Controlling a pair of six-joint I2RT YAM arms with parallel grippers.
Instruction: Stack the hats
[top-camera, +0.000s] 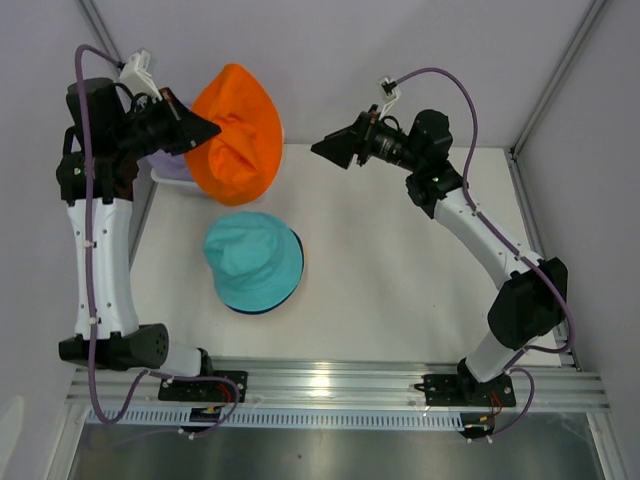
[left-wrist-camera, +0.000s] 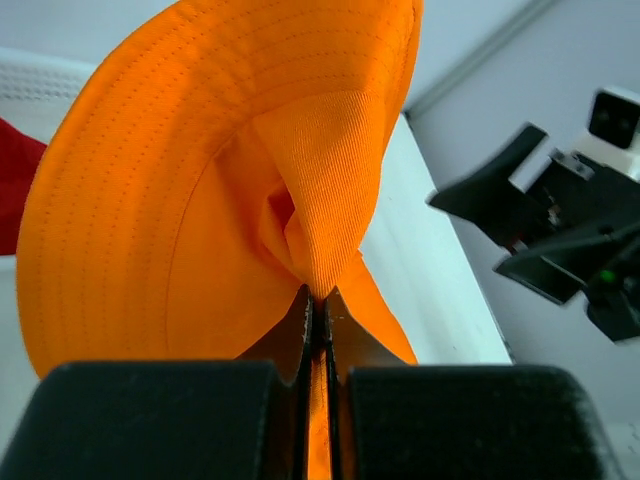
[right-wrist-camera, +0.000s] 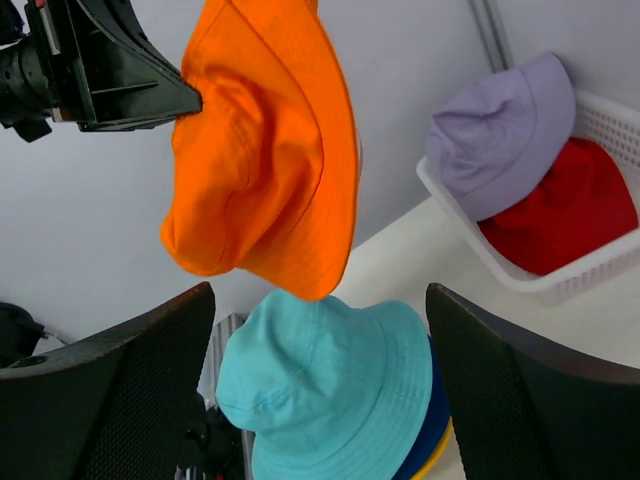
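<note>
My left gripper (top-camera: 205, 128) is shut on the orange hat (top-camera: 240, 135) and holds it in the air at the back left; its jaws pinch a fold of the hat's crown from outside. The hat hangs beside the gripper in the right wrist view (right-wrist-camera: 270, 150). The teal hat (top-camera: 253, 260) lies on the table on top of a navy hat (right-wrist-camera: 432, 425) and a yellow hat (right-wrist-camera: 432, 462), whose brims show under it. The lavender hat (right-wrist-camera: 505, 130) and red hat (right-wrist-camera: 565, 210) lie in the white basket (right-wrist-camera: 560, 285). My right gripper (top-camera: 328, 147) is open and empty, raised at the back centre.
The white basket (top-camera: 165, 170) stands at the back left, mostly hidden under my left arm. The red hat also shows in the left wrist view (left-wrist-camera: 15, 180). Grey walls enclose the table at the back and sides. An aluminium rail (top-camera: 330, 385) runs along the near edge.
</note>
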